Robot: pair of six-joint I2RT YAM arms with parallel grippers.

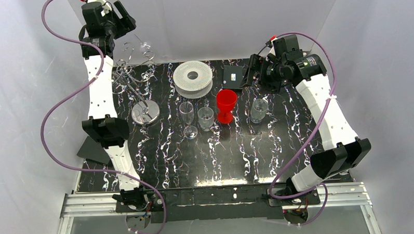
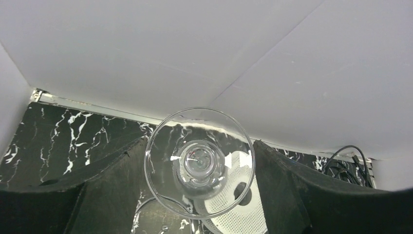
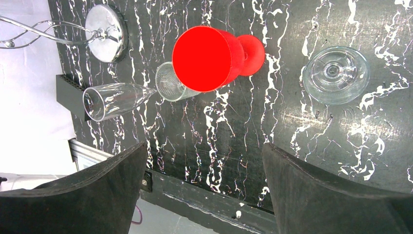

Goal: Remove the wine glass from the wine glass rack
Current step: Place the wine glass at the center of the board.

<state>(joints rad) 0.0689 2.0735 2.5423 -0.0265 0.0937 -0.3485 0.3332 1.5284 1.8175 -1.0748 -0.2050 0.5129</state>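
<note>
**While your left fingers [image 2: 302, 195] hold the wine glass [image 2: 199, 163], finish clearing it from the rack [image 1: 132, 80]**

Your left fingers are clamped on the glass's bowl, raised at the far left corner, just above the rack's upper wire arms. I judge the lift-off under way; the overhead view doesn't show whether the glass is clear of the top curls. Next, ease it away from the arms, then carry it to the bench [image 1: 196, 159]. Its long axis runs straight out from the wrist, slanting rightward in the overhead view. Your right fingers [image 3: 311, 190] stand wide apart, empty, above the bench.
</note>
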